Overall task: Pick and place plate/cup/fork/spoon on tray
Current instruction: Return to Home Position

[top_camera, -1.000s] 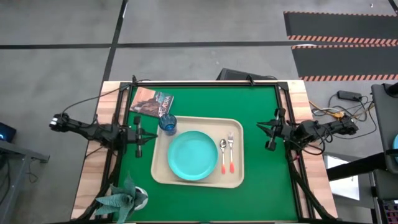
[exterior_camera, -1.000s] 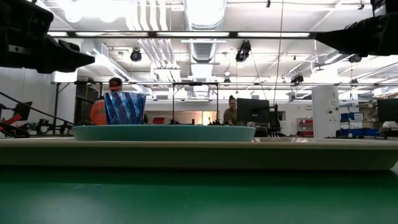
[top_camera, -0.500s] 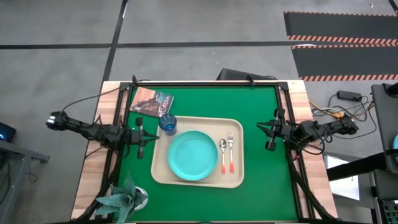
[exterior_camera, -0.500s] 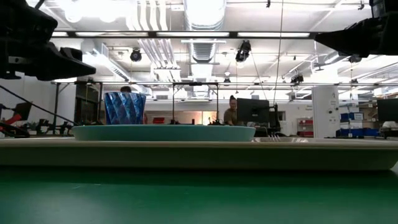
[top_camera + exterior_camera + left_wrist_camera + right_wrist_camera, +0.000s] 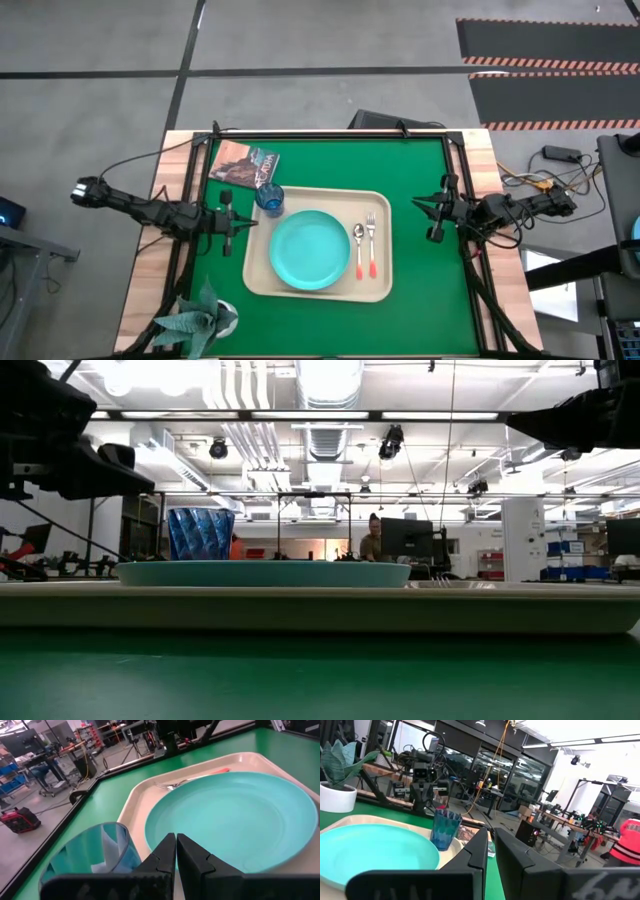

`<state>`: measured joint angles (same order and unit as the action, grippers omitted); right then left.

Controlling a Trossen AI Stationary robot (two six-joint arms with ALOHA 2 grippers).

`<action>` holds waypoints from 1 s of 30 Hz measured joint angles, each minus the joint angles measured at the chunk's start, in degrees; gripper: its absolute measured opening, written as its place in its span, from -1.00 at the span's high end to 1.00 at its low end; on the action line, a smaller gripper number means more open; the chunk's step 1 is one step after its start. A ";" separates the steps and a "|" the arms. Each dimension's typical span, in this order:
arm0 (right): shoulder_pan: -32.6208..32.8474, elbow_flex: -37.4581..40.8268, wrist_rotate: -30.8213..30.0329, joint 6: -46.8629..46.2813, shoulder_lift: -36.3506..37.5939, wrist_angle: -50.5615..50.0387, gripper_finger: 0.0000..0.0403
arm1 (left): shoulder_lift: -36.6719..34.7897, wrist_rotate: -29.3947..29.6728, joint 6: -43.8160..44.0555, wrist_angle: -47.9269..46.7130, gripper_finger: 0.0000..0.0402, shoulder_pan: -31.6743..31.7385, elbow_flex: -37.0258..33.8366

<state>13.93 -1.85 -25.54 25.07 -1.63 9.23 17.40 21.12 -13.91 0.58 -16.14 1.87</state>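
Lately changed: left arm had lowered slightly; right arm unmoved.
Left gripper (image 5: 244, 221): clenched, empty, just left of the large beige rectangular tray (image 5: 300, 292).
Right gripper (image 5: 422, 206): clenched, empty, right of tray.
Tableware: round turquoise plate (image 5: 310, 250) at tray centre; small blue translucent cup (image 5: 269, 197) at its upper-left corner; orange-handled metal fork (image 5: 371, 240) and oval-bowled spoon (image 5: 359, 245) on the right.
Finding: placing apparently complete; only withdrawal outstanding.
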 joint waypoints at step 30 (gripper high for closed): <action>0.00 0.00 0.00 -0.01 -0.02 0.00 0.87 | 3.93 0.00 0.00 0.89 1.00 0.00 -0.02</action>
<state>13.93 -1.85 -25.54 25.06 -1.65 9.23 21.33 21.12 -13.91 1.48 -16.14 1.85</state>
